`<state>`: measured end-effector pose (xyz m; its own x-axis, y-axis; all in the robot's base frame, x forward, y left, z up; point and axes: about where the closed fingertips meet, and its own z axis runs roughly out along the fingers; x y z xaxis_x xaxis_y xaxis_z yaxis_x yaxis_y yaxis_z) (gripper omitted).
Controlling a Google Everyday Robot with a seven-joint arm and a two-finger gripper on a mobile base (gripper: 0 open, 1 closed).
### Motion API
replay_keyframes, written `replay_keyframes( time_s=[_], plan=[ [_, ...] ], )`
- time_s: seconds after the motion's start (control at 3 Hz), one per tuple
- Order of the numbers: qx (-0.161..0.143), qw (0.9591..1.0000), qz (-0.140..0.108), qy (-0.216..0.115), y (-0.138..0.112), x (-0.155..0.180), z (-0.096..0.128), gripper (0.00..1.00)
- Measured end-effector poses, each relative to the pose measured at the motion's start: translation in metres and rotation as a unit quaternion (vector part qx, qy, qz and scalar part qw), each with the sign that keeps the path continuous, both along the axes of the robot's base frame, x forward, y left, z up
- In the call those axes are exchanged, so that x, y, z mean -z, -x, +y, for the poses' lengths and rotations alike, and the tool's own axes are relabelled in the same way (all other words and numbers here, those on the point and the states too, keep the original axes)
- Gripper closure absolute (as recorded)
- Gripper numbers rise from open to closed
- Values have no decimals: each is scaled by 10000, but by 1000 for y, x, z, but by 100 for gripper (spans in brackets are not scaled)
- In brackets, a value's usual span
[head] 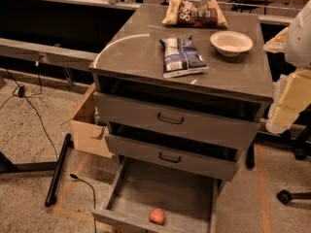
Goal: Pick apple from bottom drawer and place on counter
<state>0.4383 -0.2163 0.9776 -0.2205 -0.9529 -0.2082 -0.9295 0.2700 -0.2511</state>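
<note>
One apple (pixel 157 216) hugs the drawer (pixel 165 188) front; pincer (pixel 290 98) hangs far right.

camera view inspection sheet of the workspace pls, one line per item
surface: counter, grey-brown, pale curved streak on its left part
job's things: apple lies in the open bottom drawer, near its front; not yet on the counter
clutter: blue-white snack bag, brown snack bag and cream bowl, all on the counter
grippers: hand at the right edge, beside the counter, well above the apple
cables: black cable runs over the floor at left
surroundings: cardboard box left of the cabinet; two upper drawers slightly open
</note>
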Motion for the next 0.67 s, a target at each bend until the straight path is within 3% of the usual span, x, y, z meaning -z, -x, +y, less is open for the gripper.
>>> replay_keyframes(
  time_s=[0.33,0.67],
  plan=[
    [1,10000,0,-1,0,0,0,0],
    [138,9998,24,-135,2,22,4,0]
  ],
)
